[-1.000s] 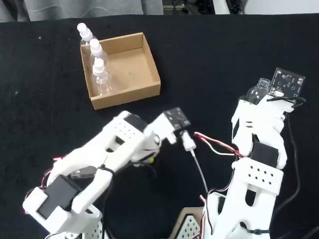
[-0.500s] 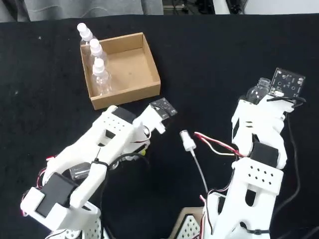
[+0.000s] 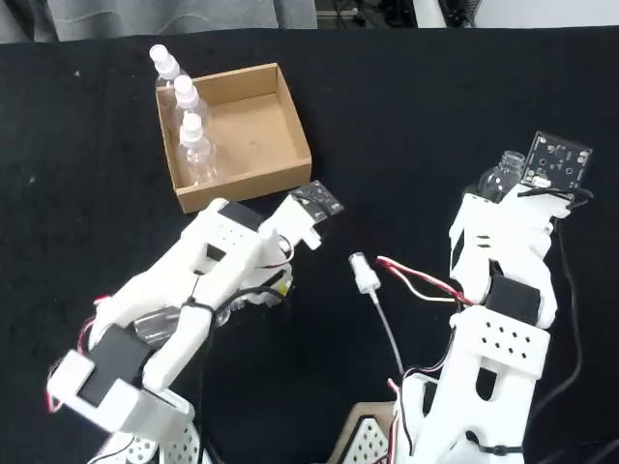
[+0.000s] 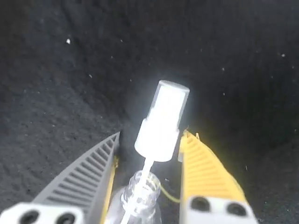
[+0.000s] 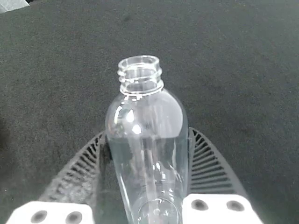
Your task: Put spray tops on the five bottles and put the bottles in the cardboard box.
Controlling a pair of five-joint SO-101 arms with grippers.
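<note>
Compared with a second ago, my left arm (image 3: pixel 203 280) sits farther back toward the box (image 3: pixel 253 188), away from the spare top (image 3: pixel 363 275) it was hanging over. That top and the right arm (image 3: pixel 503 280) are where they were. Three capped bottles (image 3: pixel 193 145) stand against the box's left wall, so I judge the job a little over half done, with bottle four under way. The left pincer (image 4: pixel 150 136) has not yet closed on the left bottle (image 4: pixel 138 198), its jaws a bottle's width apart. The neck points out between them, low in my wrist view. A top (image 4: pixel 161 123) sits loose above that neck, tilted, with only its tube down inside. The right pincer (image 5: pixel 145 133) grips the right bottle (image 5: pixel 145 121) by its body, mouth bare, well out to the right of the box. The next move, as I see it, is to press and twist the loose top home. That is awkward, since the right pincer is full and the top could slide out if I tip the bottle. The spare top lies on the worktop (image 3: pixel 435 116) between the arms, its tube trailing toward me. The worktop is black cloth flecked with lint. Grey fabric (image 3: pixel 174 14) and some cables show past its far edge.
</note>
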